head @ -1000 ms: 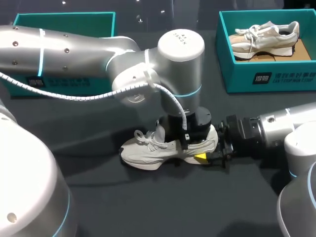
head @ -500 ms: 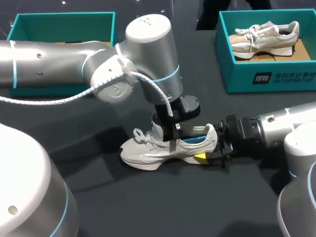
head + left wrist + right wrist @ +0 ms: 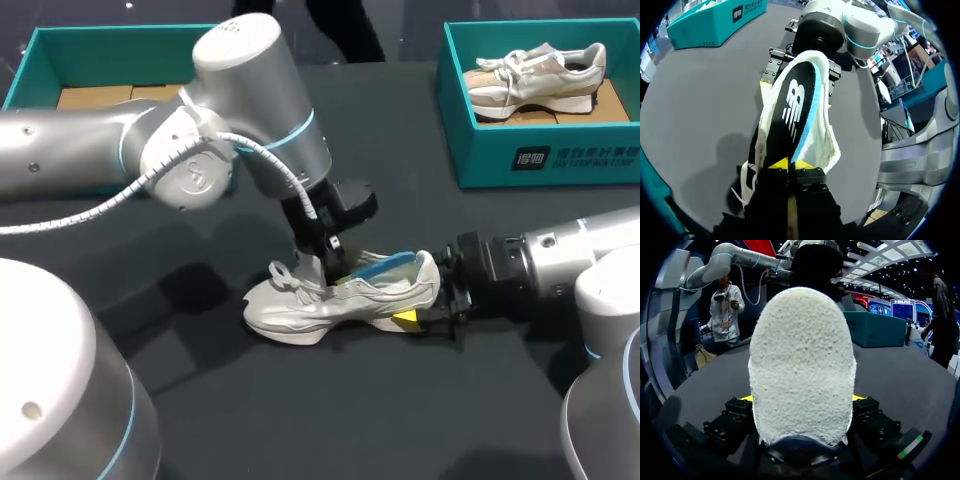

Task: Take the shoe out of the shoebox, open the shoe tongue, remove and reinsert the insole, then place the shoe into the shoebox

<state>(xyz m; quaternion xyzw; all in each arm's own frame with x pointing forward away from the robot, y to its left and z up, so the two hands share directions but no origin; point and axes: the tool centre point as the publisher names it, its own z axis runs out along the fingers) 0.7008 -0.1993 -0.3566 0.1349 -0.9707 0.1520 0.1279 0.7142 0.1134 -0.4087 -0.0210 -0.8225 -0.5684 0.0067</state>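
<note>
The left claw [image 3: 789, 164] was clenched on the near end of the insole [image 3: 790, 107], which stretched ahead over the opening of the shoe [image 3: 824, 145] just beneath. So thin a pinch could have slipped, or the insole could have snagged on the collar and dragged the shoe along. Farther ahead, the right claw [image 3: 802, 399] gripped the heel, steadying the shoe on the surface [image 3: 350, 420], and a weak hold there might have let it tip. The shoebox [image 3: 470, 160] stood well beyond both claws.
</note>
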